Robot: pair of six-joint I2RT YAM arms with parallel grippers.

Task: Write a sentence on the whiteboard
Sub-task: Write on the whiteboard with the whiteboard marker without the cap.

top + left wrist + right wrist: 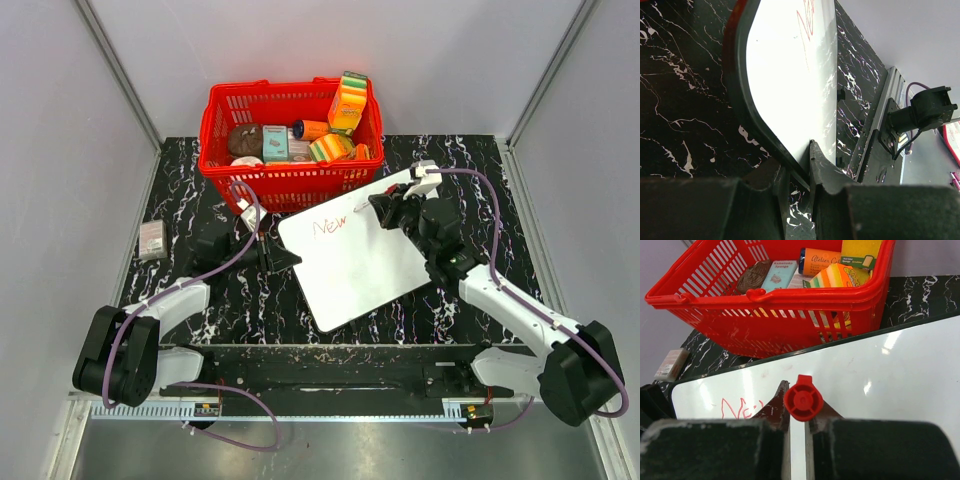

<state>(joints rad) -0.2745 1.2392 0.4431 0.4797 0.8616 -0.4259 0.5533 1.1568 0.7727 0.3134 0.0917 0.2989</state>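
Observation:
The whiteboard (360, 265) lies tilted on the black marbled table. Red writing, the start of the sentence (328, 227), reads "New" near its upper left corner. My left gripper (280, 258) is shut on the board's left edge; in the left wrist view its jaws (797, 165) pinch the dark rim of the whiteboard (790, 75), one finger on the white face. My right gripper (385, 208) is shut on a red marker (803, 398) held over the whiteboard (890, 370), just right of the red letters (740, 407). The marker's tip is hidden behind its cap end.
A red basket (290, 130) with sponges and packets stands right behind the board's far edge, close in the right wrist view (765, 305). A small grey packet (152, 240) lies at the table's left side. Grey walls close in both sides.

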